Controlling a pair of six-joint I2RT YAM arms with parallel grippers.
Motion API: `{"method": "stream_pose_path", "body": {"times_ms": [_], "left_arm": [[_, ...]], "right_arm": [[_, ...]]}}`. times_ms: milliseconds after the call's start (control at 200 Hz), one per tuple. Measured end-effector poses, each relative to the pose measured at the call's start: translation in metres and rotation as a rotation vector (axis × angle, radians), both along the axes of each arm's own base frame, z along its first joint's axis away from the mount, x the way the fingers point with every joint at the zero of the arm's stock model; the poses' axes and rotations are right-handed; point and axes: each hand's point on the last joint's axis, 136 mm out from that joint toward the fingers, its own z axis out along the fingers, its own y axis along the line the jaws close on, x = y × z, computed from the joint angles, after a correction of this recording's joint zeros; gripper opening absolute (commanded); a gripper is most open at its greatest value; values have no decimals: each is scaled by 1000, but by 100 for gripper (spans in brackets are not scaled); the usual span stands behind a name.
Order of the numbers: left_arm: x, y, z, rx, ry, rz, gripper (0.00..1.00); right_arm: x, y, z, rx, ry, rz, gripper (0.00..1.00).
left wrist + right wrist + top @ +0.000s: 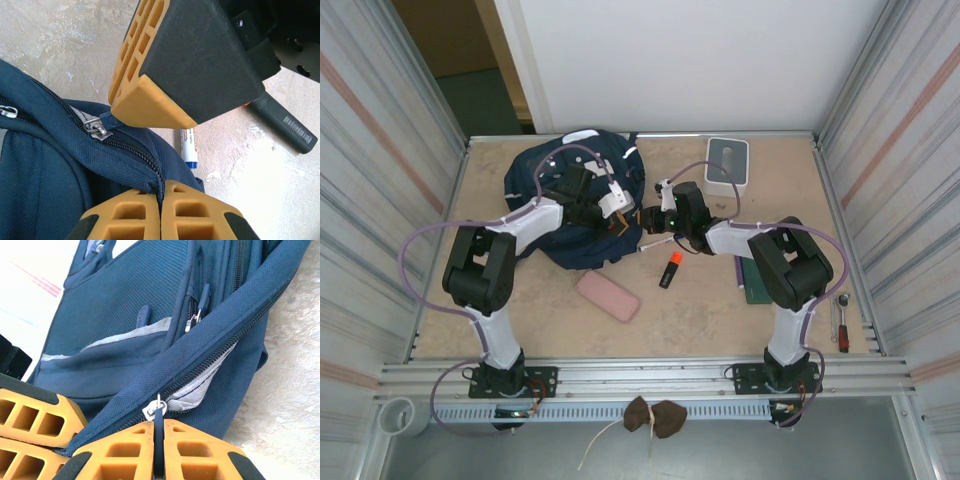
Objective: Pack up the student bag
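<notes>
Here, student bag (532,180) partly unzipped, grey lining (200,385) showing

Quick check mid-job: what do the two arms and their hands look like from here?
The left arm and right arm match: white links, black joint housings, black base plates, and a lilac cable looping along each. The left hand and right hand carry wedge-shaped orange fingers with rectangular cut-outs and black outer shells.
</notes>
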Motion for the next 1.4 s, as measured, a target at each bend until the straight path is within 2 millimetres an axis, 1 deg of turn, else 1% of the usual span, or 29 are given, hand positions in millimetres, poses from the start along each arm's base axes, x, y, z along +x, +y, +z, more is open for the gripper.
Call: {"method": "stream_pose_path", "body": {"times_ms": [200,436,516,606,696,807,882,957,1007,1067,1182,1297,1398], "left_arm": [[0,0,5,-7,-7,4,0],[0,-1,10,-15,-13,8,0],[1,-1,11,-18,-18,8,0],[1,1,12,-21,-24,12,0],[1,6,12,-24,-25,24,0],[-1,18,14,-32,-31,47,0],[-4,28,21,-47,-43,62,0],[-8,35,29,-60,-61,73,0],[-10,39,36,-70,-75,78,0],[-12,43,43,-83,-89,83,0],[-19,50,49,-109,-95,85,0],[-25,55,53,-141,-93,80,0],[-32,61,61,-177,-102,77,0]], "right_arm": [[-3,3,-3,35,8,9,13],[-2,4,1,58,7,4,12],[-1,4,2,62,3,4,8],[-1,4,1,63,5,1,1],[-1,3,-1,51,5,-9,0],[-4,3,-3,4,-8,-23,0],[-4,0,-1,-46,-28,-47,0],[-2,0,5,-92,-59,-69,0],[2,-2,8,-129,-81,-94,0],[9,-10,11,-172,-103,-136,0],[18,-25,8,-247,-112,-188,0],[20,-36,1,-284,-92,-184,0],[28,-43,2,-292,-81,-170,0]]}}
